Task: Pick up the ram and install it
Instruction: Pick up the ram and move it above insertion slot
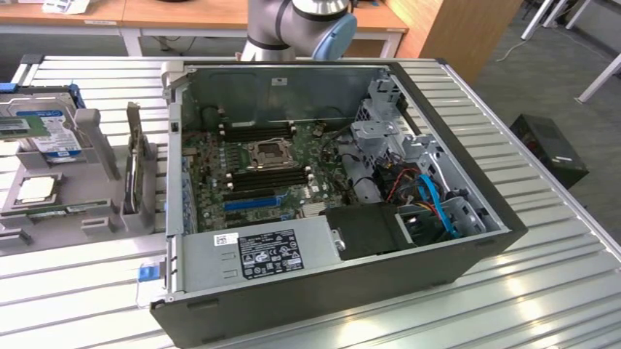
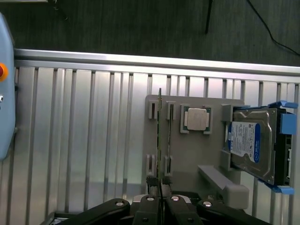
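One ram is kept upright in the parts holder; the gripper fingers are drawn together on another.

Exterior view: an open computer case (image 1: 417, 269) is laid on the slatted table (image 1: 543, 291), with its motherboard (image 1: 262, 156) exposed. The grey holder (image 1: 29, 218) is placed at the exterior view's left, just beside the case. One ram (image 1: 133, 156) is stood on edge at the holder's front, and a hard drive (image 1: 49, 131) and a processor (image 1: 34, 190) are also seated there. The arm (image 1: 291, 22) is seen behind the case. Wrist view: the gripper (image 2: 159, 183) holds one ram by its end above the holder; the other is seen edge-on between the holder's (image 2: 187, 159) slot blocks, beside the processor (image 2: 196, 118) and the hard drive (image 2: 251, 143).
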Controlling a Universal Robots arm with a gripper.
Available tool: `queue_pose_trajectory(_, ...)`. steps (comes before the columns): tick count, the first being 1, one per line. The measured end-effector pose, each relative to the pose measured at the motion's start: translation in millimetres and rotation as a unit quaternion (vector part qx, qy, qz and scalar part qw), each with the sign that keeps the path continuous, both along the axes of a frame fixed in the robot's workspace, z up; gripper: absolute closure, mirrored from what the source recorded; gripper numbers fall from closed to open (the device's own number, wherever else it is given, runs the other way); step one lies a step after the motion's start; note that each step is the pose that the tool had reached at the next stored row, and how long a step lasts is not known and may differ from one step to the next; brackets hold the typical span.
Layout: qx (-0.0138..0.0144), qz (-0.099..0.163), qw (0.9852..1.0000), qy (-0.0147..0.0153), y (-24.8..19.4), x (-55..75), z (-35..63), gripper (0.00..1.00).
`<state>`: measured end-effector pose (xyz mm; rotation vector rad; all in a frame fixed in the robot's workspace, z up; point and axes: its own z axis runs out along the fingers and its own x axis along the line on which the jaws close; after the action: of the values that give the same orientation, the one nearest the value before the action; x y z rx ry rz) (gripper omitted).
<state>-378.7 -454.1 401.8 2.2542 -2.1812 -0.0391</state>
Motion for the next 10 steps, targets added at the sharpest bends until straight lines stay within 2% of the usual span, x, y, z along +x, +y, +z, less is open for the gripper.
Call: queue_pose_trajectory(10, 0.0001, 0.001, 1.0000, -0.0001, 0.1, 13.4, -0.2, 0.88)
